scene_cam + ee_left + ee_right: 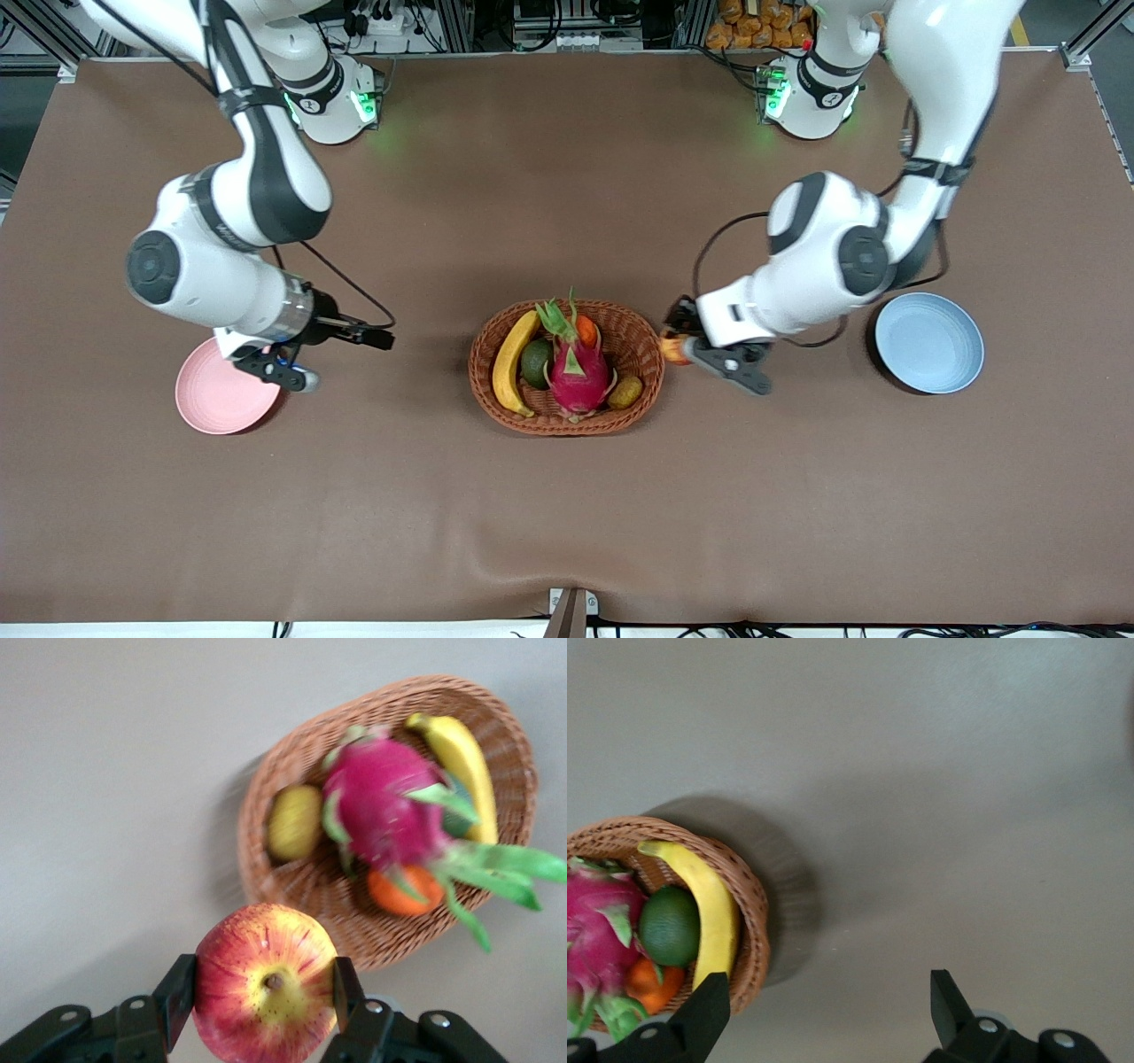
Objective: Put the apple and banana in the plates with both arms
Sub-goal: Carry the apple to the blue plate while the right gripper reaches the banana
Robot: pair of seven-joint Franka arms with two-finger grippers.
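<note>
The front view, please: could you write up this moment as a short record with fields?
left gripper: shut on the apple, in the air beside the basket
right gripper: open, empty, over the table
banana: in the basket, toward the right arm's end
other fruit in basket: dragon fruit, green fruit, small orange fruit, kiwi
blue plate: empty, toward the left arm's end of the table

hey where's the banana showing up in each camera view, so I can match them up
Front view: the banana lies in the wicker basket, along the rim toward the right arm's end.
Left wrist view: banana in the basket, beside the pink dragon fruit.
Right wrist view: banana inside the basket rim, beside the green fruit.
Shared landmark: the wicker basket.
</note>
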